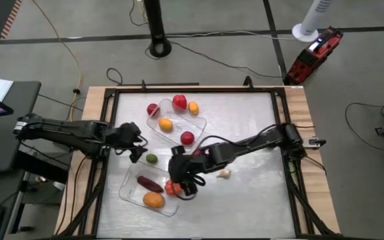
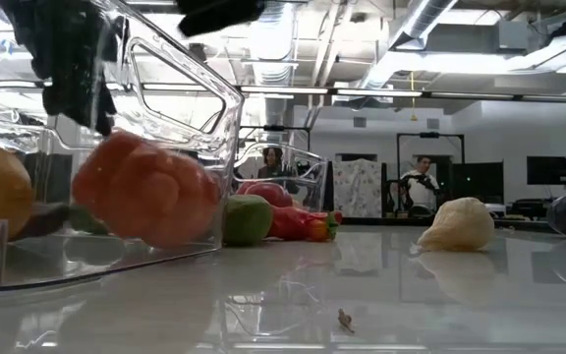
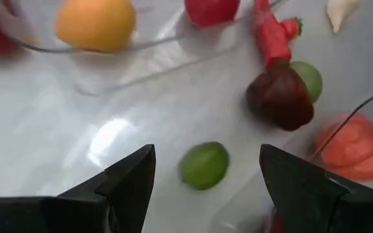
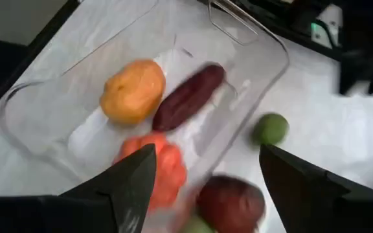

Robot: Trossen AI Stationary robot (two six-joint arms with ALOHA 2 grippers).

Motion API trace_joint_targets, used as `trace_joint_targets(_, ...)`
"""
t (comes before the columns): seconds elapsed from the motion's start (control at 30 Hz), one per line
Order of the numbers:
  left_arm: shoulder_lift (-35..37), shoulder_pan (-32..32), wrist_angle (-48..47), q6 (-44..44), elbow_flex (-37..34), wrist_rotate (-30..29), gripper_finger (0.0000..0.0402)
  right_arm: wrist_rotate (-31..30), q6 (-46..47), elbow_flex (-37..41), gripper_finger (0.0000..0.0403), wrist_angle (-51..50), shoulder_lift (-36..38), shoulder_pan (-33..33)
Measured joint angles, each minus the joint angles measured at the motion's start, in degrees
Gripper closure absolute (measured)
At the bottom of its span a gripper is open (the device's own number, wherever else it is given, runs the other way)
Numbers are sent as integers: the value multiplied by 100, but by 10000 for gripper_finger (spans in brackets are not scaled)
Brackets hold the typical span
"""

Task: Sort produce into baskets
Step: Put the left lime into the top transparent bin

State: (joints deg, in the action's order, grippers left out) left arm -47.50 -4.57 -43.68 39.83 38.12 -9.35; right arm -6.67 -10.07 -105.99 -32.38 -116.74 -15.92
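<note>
The near clear basket (image 1: pixel 133 193) holds an orange piece (image 4: pixel 133 90), a long maroon piece (image 4: pixel 188 96) and a ribbed red-orange piece (image 4: pixel 157 169). My right gripper (image 4: pixel 207 184) hangs open just above that basket's right end, over the red-orange piece, with nothing between its fingers. A green lime (image 3: pixel 204 165) lies on the table between the two baskets. My left gripper (image 3: pixel 207 175) is open above and left of it, fingers standing apart from it. The far basket (image 1: pixel 199 123) holds red and orange fruits.
A dark maroon round piece (image 3: pixel 280 97), a green piece (image 3: pixel 311 76) and a red chili (image 3: pixel 271 37) lie together on the table under my right arm. A whitish garlic (image 1: pixel 224 173) lies to the right. The table's right half is mostly bare.
</note>
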Motion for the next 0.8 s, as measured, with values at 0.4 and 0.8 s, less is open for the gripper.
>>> trace_joint_targets(0.4,-1880,205,141,307,118,928,139,-872,983,2805,102,1204,1467,-433)
trace_joint_targets(0.8,-3123,407,75,-250,808,1176,96,-1030,1286,4557,102,2260,2306,-433)
